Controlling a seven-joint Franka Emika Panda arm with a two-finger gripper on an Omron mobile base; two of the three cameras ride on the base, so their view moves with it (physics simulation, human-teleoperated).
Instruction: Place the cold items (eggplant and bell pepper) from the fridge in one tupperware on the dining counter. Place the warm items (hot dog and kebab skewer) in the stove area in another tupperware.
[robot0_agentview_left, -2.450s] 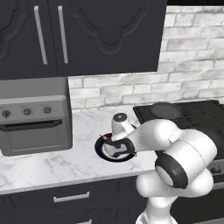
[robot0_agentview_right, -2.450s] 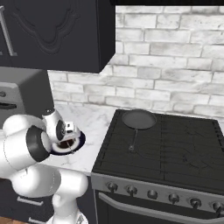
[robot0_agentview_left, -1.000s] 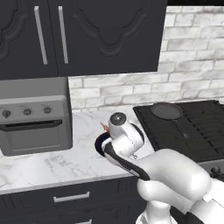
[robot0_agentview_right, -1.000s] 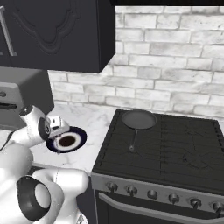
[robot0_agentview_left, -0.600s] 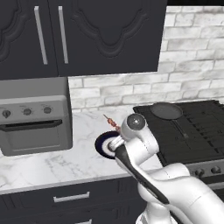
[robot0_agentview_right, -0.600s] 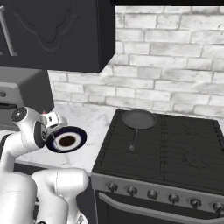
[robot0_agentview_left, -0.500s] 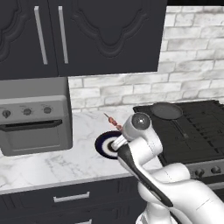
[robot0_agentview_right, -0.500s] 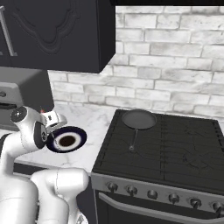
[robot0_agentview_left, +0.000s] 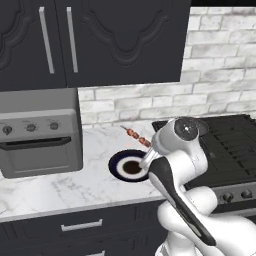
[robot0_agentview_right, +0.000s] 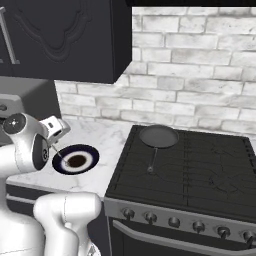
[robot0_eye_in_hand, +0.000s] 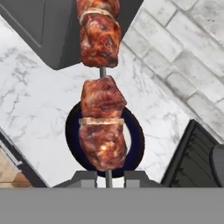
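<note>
Kebab skewer (robot0_eye_in_hand: 101, 89) is held in the gripper (robot0_eye_in_hand: 107, 177), whose jaws are nearly shut on the thin stick at its lower end. In the hand view the skewer is seen to run straight away from the fingertips along the line of the hand, so that its long axis continues the gripper and the meat pieces are stacked one beyond the other. In the left base view the skewer (robot0_agentview_left: 137, 136) is seen lifted clear above the worktop (robot0_agentview_left: 60, 185), pointing up and away toward the brick wall, with the dark blue plate (robot0_agentview_left: 120, 165) lying below it near the front edge of the worktop, just beside the left edge of the stove (robot0_agentview_right: 190, 175). The plate (robot0_agentview_right: 75, 160) carries a brown patch in its middle, and it cannot be told what this is. A frying pan (robot0_agentview_right: 158, 136) rests at the back left corner of the stove. No tupperware is seen from here, so the carrying step is judged to be at its beginning. For the coming placement the skewer is judged to need lowering lengthwise, its free tip first, because the stick is gripped only at one end.
</note>
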